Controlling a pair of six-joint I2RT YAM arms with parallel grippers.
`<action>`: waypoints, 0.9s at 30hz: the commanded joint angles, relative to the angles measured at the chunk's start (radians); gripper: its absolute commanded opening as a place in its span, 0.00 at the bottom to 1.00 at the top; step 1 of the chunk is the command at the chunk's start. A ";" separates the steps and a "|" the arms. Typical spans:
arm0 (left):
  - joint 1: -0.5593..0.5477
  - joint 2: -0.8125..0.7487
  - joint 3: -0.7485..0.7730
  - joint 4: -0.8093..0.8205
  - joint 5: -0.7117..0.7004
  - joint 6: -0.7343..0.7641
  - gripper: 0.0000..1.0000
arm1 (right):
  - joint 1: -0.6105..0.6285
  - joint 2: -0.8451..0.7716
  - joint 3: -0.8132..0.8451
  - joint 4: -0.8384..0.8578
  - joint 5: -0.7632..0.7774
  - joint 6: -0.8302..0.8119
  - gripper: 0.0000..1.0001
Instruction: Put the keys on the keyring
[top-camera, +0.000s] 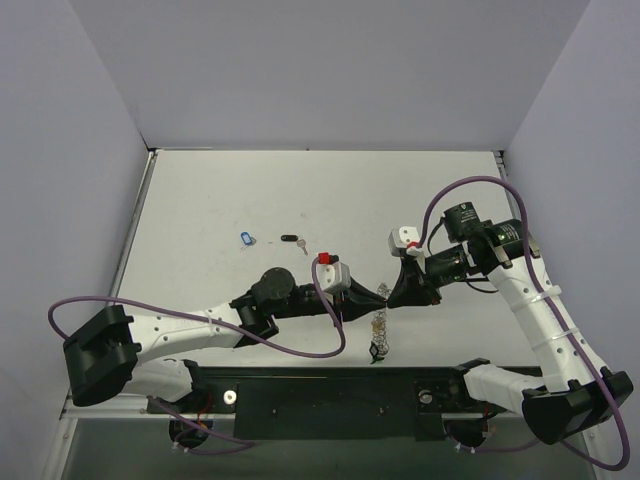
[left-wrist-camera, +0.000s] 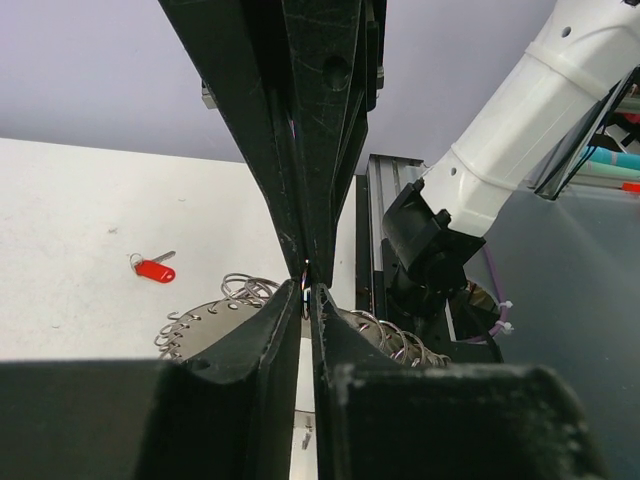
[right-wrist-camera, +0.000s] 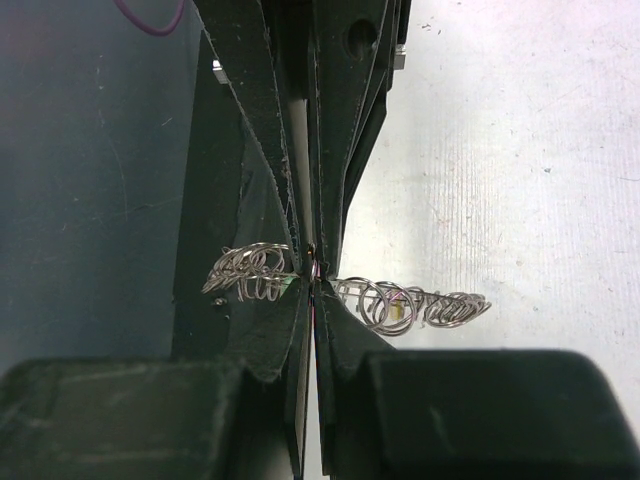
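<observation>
two pincers meet tip to tip a little right of the middle of the top view. the left pincer (top-camera: 381, 293) comes in from the left and the right pincer (top-camera: 391, 292) from the right, and their black tips touch or almost touch.

the keyring (top-camera: 378, 335) hangs just under this meeting point, seen edge-on, above the near edge of the table (top-camera: 200, 200).

in the left wrist view the left pincer (left-wrist-camera: 308, 291) rises from the bottom of the frame. only a thin slit is left between its fingers, and the slit narrows to nothing at the tip. the keyring (left-wrist-camera: 215, 318) spreads out behind the tip on both sides, and this pincer is closing on its rim.

in the right wrist view the right pincer (right-wrist-camera: 315, 278) is also pressed together, with hardly any gap. wire loops of the keyring (right-wrist-camera: 420, 305) stick out to the left and right of the tip. i cannot tell whether it pinches the rim itself or some small thing there.

a few keys lie apart on the table, in the middle left of the top view: a blue key (top-camera: 248, 238) and near it a black key (top-camera: 290, 239). a red key (left-wrist-camera: 153, 269) lies at the left of the left wrist view, beside the keyring but not touching it.
</observation>
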 joint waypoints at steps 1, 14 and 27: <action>0.000 0.006 0.043 0.023 0.022 0.008 0.17 | 0.009 -0.014 -0.002 -0.004 -0.037 0.012 0.00; -0.002 -0.050 -0.044 0.097 -0.037 0.039 0.00 | -0.052 -0.054 -0.005 0.008 -0.074 0.067 0.43; 0.081 -0.201 -0.136 0.132 0.054 0.008 0.00 | -0.612 -0.122 -0.205 0.216 -0.022 0.345 0.56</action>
